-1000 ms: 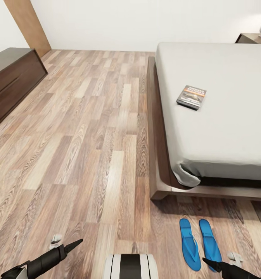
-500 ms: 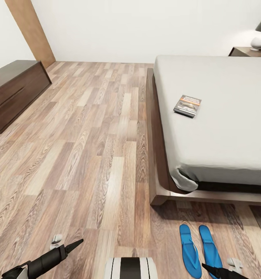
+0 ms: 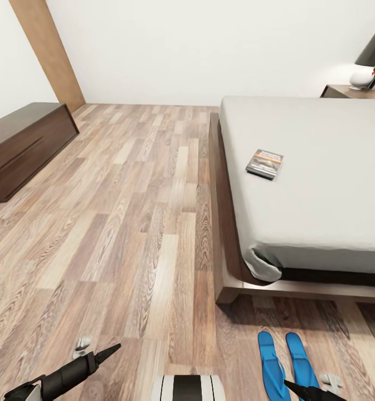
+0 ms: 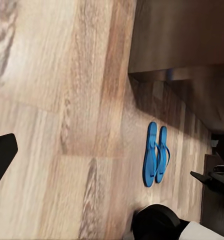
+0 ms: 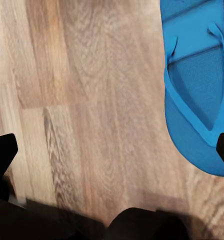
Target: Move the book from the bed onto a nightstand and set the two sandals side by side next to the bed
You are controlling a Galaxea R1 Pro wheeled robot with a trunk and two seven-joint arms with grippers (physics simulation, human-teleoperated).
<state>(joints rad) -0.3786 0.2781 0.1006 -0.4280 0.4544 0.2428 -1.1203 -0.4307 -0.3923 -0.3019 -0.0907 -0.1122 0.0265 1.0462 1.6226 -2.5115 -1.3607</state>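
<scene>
You see the small dark paperback book (image 3: 264, 163) mid-frame on the big grey bed (image 3: 321, 223). Roll close first. I cannot tell how wide either end effector is.

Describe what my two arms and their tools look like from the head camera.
Both arms are matte black. The left tool narrows to a slim, pointed black tip, with a small light-grey fitting beside it. The right tool ends in the same dark pointed tip, with a similar grey fitting nearby. No cables or markings show.
</scene>
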